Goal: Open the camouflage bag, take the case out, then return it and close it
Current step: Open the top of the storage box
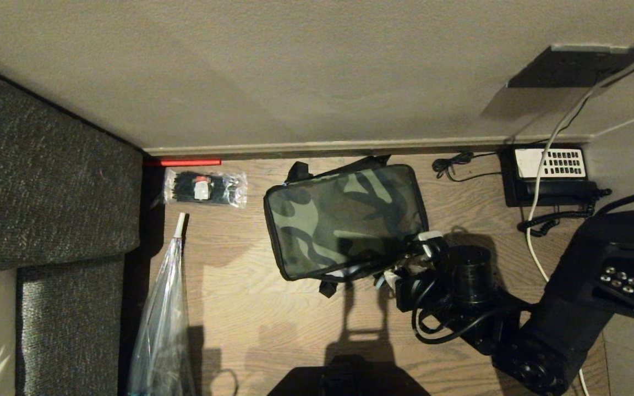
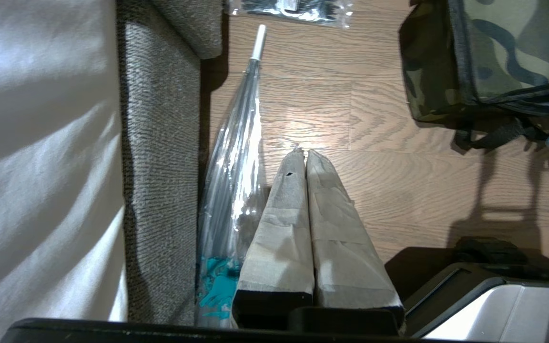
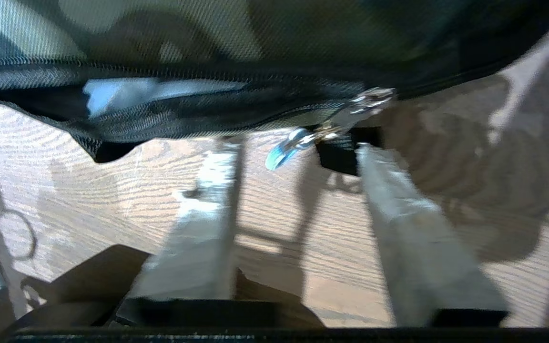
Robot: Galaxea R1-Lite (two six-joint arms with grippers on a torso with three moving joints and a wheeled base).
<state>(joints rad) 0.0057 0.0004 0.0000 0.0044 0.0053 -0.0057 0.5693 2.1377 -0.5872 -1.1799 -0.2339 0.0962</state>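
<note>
1. A wooden floor (image 1: 273, 324) with a plain oak grain carries everything; a pale wall (image 1: 295, 71) with a skirting board runs along its far edge.
2. A grey woven sofa (image 1: 47, 181) borders the floor on the robot's left.
3. The camouflage bag (image 1: 344, 220) lies flat mid-floor, lid down, its zip partly undone along the near edge.
4. The right tool (image 3: 293, 181) hovers at the bag's near right corner, fingers spread and released, with the blue-tagged zip pull (image 3: 284, 150) between them, ungripped.
5. The left tool (image 2: 307, 157) hangs clenched on nothing, above bare floor beside a clear umbrella (image 2: 236, 157).
6. A packet of black ties (image 1: 205, 187) lies near the skirting; a telephone (image 1: 551, 176) sits far right.
</note>
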